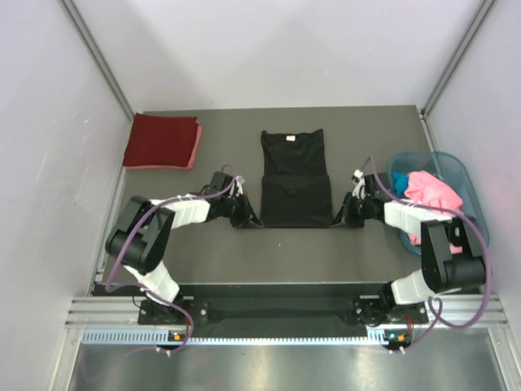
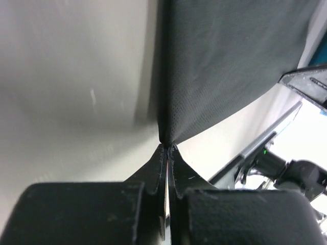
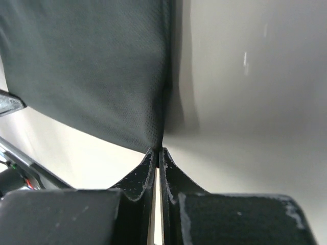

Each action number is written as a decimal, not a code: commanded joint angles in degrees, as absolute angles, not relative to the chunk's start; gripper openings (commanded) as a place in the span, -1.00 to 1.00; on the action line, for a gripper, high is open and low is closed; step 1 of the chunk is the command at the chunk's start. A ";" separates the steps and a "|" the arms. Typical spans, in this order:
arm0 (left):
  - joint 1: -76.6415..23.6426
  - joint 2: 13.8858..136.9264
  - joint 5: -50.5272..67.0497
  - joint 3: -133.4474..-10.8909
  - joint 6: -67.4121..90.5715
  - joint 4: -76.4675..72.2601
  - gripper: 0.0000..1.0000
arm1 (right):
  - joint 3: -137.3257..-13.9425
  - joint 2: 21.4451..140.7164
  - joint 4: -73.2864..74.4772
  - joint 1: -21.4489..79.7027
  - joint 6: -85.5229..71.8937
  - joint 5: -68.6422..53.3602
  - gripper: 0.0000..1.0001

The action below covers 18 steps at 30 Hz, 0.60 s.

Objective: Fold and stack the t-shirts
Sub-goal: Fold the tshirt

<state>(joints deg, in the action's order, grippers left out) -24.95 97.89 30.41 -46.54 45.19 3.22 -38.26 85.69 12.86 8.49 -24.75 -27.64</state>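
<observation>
A black t-shirt lies mid-table, its near part doubled over. My left gripper is shut on its near left corner, and my right gripper is shut on its near right corner. In the left wrist view the black cloth runs up from the pinched fingertips of the gripper. The right wrist view shows the same cloth held at the tips of that gripper. A dark red t-shirt lies folded at the far left. Pink and blue t-shirts sit in the basket.
A teal plastic basket stands at the table's right edge beside the right arm. White walls with metal rails close in the table on the left, right and back. The table's front edge runs just before the arm bases.
</observation>
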 commanded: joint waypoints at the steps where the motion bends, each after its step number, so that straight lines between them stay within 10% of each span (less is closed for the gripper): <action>1: -26.62 90.81 30.15 -41.68 46.58 4.92 -1.00 | -35.17 77.97 17.30 9.40 -22.76 -24.96 -1.00; 18: -36.03 55.91 22.32 -24.70 58.44 16.08 -1.00 | -22.68 41.94 31.63 28.56 -39.63 -11.08 -1.00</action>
<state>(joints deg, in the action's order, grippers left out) -35.73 59.00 24.16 -26.48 54.65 12.51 -22.79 45.54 27.62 26.63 -34.94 -15.64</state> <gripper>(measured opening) 0.012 0.009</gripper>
